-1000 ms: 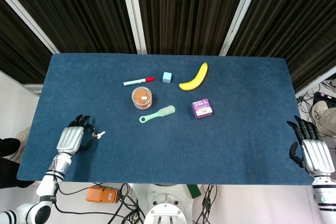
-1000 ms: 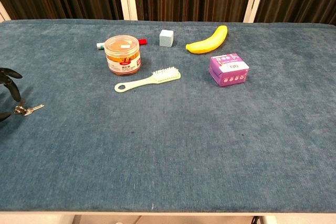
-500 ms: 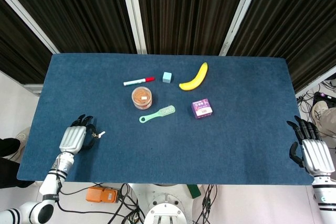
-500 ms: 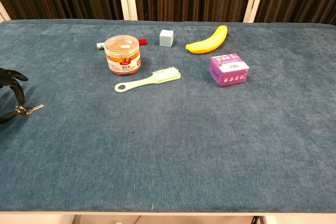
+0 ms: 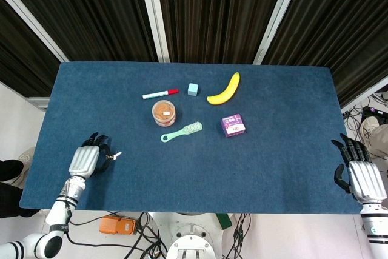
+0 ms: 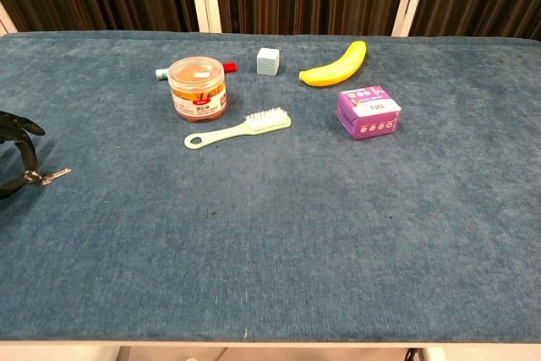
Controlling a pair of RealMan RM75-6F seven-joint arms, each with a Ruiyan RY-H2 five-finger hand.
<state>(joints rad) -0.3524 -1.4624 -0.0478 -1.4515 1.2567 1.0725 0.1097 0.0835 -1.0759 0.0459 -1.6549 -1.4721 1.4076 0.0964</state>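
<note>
My left hand (image 5: pixel 85 161) rests at the table's front left, fingers curled down. Its fingertips (image 6: pixel 28 161) pinch the ring end of a small silver key (image 6: pixel 52 176), which lies flat on the blue cloth; the key's blade (image 5: pixel 116 154) pokes out to the right of the hand. The chest view catches only the dark fingers at its left border. My right hand (image 5: pixel 357 175) lies at the table's front right edge with fingers stretched apart and nothing in it; only the head view shows it.
Further back on the blue table (image 5: pixel 273 162) lie a red-capped marker (image 5: pixel 160 94), a pale blue cube (image 5: pixel 193 89), a banana (image 5: pixel 224 89), an orange-filled jar (image 6: pixel 197 87), a green brush (image 6: pixel 239 128) and a purple box (image 6: pixel 368 112).
The left hand's fingers have curled in closer and come together on the key's ring. The key has stayed in place. The right hand has not moved.
</note>
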